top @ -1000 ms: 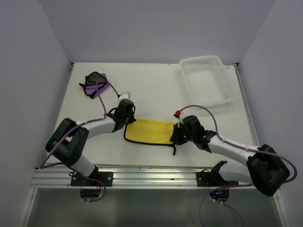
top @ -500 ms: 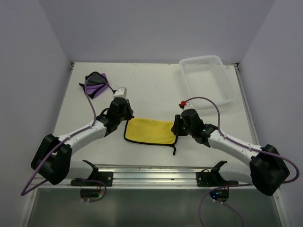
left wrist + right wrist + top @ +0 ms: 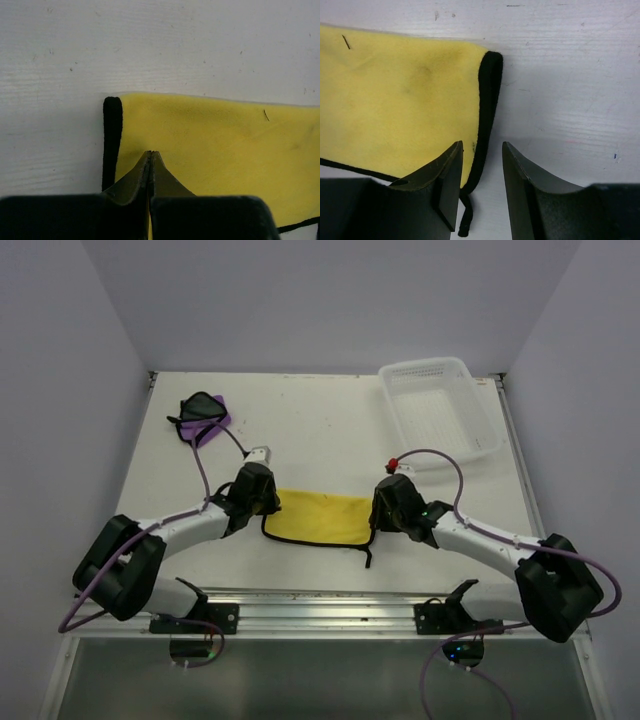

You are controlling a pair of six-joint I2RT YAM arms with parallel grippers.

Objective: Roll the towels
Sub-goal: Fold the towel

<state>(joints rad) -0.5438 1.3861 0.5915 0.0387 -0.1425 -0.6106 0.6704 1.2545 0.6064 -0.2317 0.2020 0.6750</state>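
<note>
Both near the worktop's [image 3: 320, 430] middle: left pincer [image 3: 150, 156] pressed together over yellow towel [image 3: 318, 517]; right pincer [image 3: 481, 146] spread astride its black edging [image 3: 488, 95].

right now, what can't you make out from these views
- left wrist: left tool is shut over the yellow towel and hides whether cloth is pinched
- right wrist: right tool covers part of the towel's near edge
- top view: arms hide both tools
- top view: purple towel too small to read its folds
</note>
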